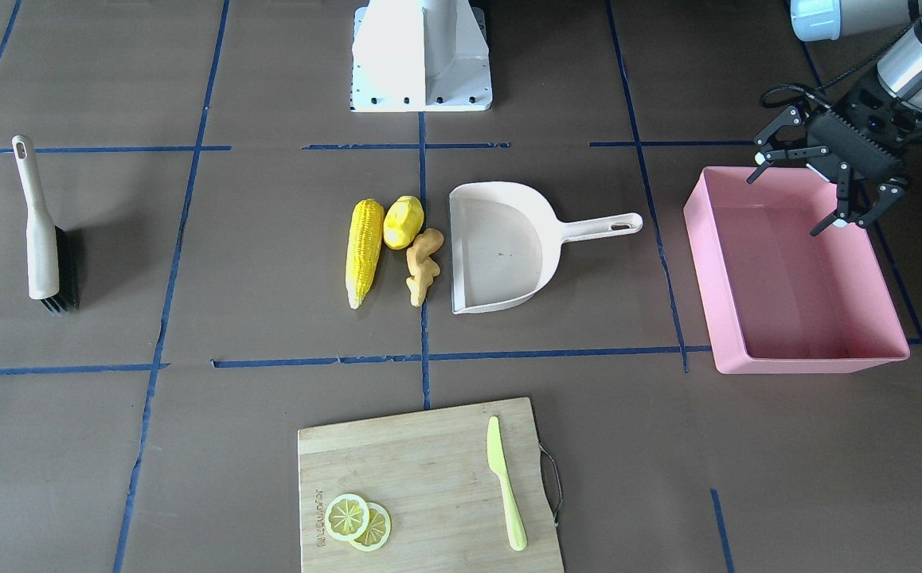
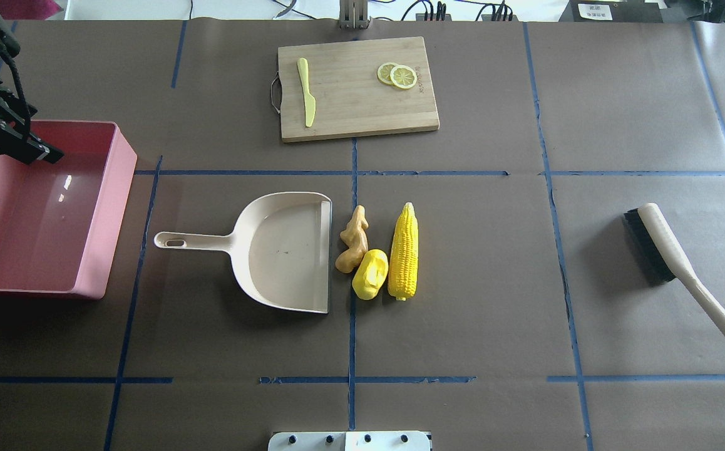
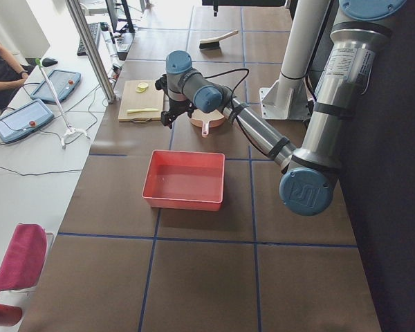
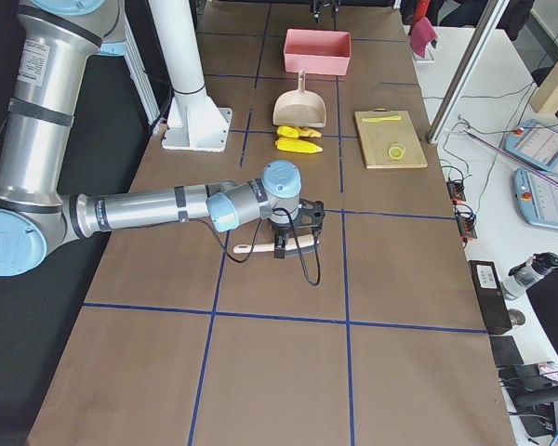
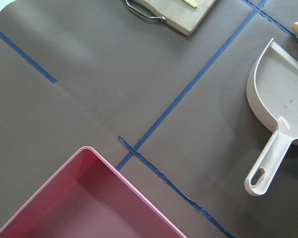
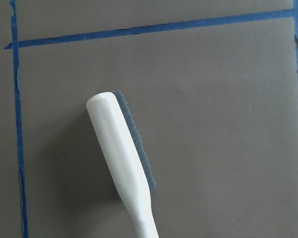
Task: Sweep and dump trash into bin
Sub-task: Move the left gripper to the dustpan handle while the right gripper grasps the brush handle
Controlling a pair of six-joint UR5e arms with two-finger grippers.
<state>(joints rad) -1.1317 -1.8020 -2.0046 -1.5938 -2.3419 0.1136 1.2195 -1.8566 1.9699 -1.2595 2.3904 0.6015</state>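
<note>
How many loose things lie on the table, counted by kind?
Toy foods: 3 (corn, potato, ginger)
Lemon slices: 2
Knife: 1
Cutting board: 1
Dustpan: 1
Brush: 1
Bin: 1
Total: 10

Fingers of right gripper [image 4: 296,242] are spread wide, though small from the side, clipped overhead. Loses brush [image 6: 120,158] handle and bin [image 5: 114,186] past wrist-view edges.
</note>
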